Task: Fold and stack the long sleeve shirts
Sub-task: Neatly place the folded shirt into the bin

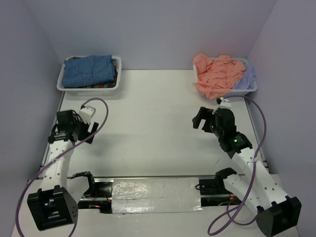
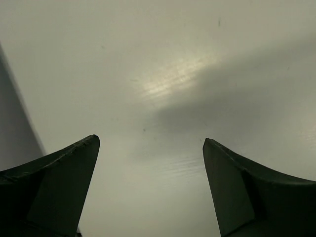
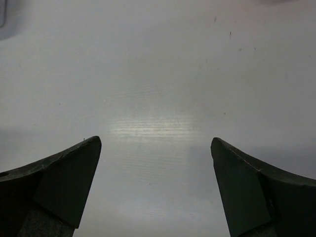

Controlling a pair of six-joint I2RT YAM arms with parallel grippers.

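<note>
A folded blue checked shirt (image 1: 90,69) lies on top of a plaid one (image 1: 101,85) in the white tray (image 1: 61,82) at the back left. In the back right tray (image 1: 251,90), a crumpled salmon orange shirt (image 1: 216,75) sits over a pale lavender shirt (image 1: 245,80). My left gripper (image 1: 74,126) hovers open above the bare table at the left, well in front of the blue shirt. Right of centre, my right gripper (image 1: 203,119) is open too, just in front of the orange shirt. Both wrist views show only white table between the left fingers (image 2: 59,182) and the right fingers (image 3: 64,182).
The white table (image 1: 153,118) is walled by pale lavender panels at the back and sides. Purple cables (image 1: 101,106) loop from both arms. A shiny strip and the arm mounts (image 1: 148,192) run along the near edge.
</note>
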